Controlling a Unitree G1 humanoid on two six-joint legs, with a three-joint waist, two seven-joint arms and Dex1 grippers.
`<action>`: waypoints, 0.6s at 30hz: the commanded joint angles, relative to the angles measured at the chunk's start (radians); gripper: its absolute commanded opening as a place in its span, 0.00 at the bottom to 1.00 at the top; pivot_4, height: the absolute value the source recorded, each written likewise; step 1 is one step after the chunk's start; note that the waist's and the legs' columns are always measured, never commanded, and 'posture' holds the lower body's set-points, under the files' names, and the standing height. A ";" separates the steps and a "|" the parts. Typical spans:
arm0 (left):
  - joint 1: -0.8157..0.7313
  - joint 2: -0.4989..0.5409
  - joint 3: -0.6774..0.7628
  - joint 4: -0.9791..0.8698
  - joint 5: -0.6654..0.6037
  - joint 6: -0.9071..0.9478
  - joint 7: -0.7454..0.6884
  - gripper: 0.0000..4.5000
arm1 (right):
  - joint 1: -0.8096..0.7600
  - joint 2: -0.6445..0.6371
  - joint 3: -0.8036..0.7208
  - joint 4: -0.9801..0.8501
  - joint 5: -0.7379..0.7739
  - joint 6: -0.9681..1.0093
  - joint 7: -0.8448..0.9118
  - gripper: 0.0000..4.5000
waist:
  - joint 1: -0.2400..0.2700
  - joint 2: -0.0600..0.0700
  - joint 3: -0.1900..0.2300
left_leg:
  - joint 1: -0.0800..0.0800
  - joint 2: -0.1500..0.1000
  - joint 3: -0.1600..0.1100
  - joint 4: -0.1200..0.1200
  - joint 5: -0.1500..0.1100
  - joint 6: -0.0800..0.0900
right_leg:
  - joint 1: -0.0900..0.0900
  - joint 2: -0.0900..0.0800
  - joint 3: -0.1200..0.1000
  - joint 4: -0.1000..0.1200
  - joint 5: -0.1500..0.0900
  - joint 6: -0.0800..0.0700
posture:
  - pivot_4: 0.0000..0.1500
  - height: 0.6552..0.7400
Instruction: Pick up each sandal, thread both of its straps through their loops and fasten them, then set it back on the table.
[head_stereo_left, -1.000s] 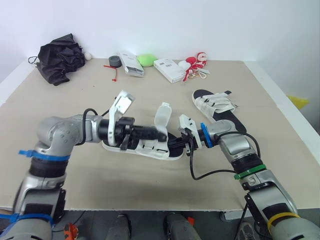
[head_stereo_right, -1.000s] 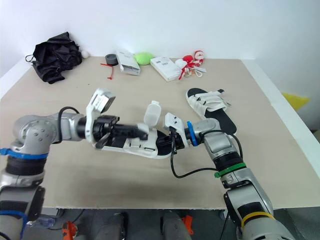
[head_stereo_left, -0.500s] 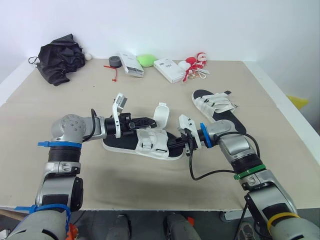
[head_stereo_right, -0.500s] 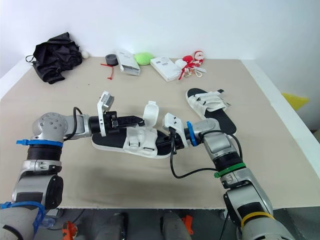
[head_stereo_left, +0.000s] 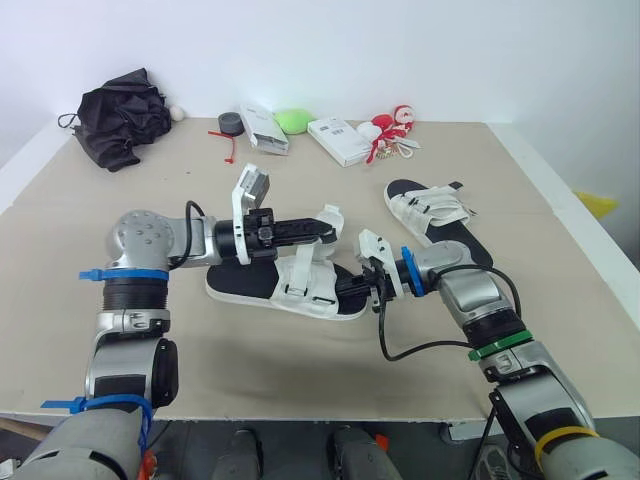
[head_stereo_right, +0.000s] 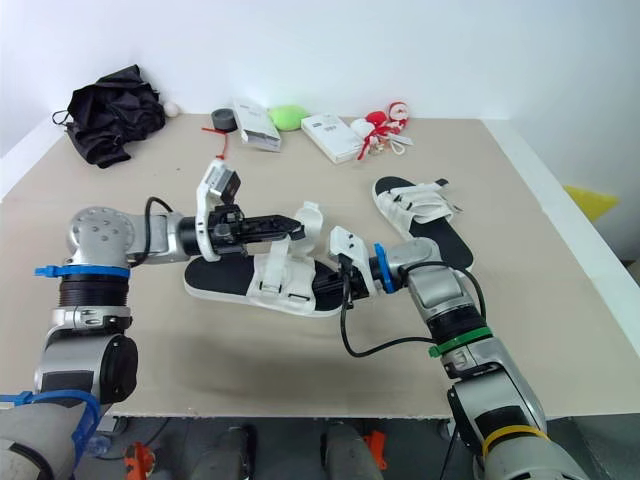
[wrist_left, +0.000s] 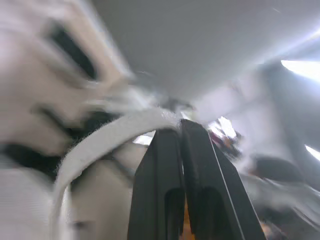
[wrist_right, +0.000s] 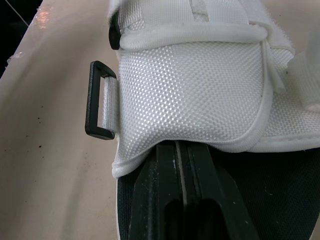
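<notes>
The near sandal (head_stereo_left: 262, 290), white with a black footbed, lies on the table (head_stereo_left: 300, 370) in front of me. My left gripper (head_stereo_left: 322, 224) is shut on the end of its white strap (head_stereo_left: 303, 262), held up above the sandal; the left wrist view shows the strap (wrist_left: 100, 145) pinched at the gripper (wrist_left: 179, 129). My right gripper (head_stereo_left: 350, 287) is at the sandal's right end. In the right wrist view it (wrist_right: 180, 146) is shut, tips tucked under the white upper (wrist_right: 190, 95) beside a black loop (wrist_right: 100, 100). The second sandal (head_stereo_left: 435, 215) lies to the right, straps fastened.
Along the back edge sit a black crumpled cloth (head_stereo_left: 120, 115), a tape roll (head_stereo_left: 229, 123), two white boxes (head_stereo_left: 262, 128) (head_stereo_left: 340, 140), a green object (head_stereo_left: 293, 120) and a red-and-white toy (head_stereo_left: 392, 125). The table's right edge (head_stereo_left: 560, 200) runs near the second sandal.
The left gripper has lifted and turned, taking the strap end from standing upright to bent over above the sandal. The right gripper and sandal have stayed put.
</notes>
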 joint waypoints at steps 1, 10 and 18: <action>-0.034 0.008 0.011 0.076 0.079 -0.075 0.035 0.01 | 0.050 0.000 0.054 0.032 -0.042 0.034 -0.006 0.00 | 0.000 0.000 0.000 | 0.000 0.000 0.000 0.000 0.000 0.000 | 0.000 0.000 0.000 0.000 0.000 0.000 | 1.00 0.98; -0.045 -0.006 -0.030 0.215 0.184 -0.124 -0.013 0.01 | 0.061 -0.002 0.055 0.014 -0.039 0.046 -0.008 0.00 | -0.001 0.000 0.000 | 0.003 0.000 0.000 -0.001 0.000 0.000 | 0.002 0.000 0.000 0.000 0.000 0.000 | 1.00 0.98; -0.090 -0.039 0.042 0.344 0.253 -0.228 0.052 0.35 | 0.064 -0.006 0.054 0.010 -0.040 0.049 -0.006 0.00 | -0.001 0.000 0.000 | 0.004 0.000 0.000 -0.002 0.000 -0.001 | 0.003 0.000 0.000 0.000 -0.001 0.000 | 1.00 0.98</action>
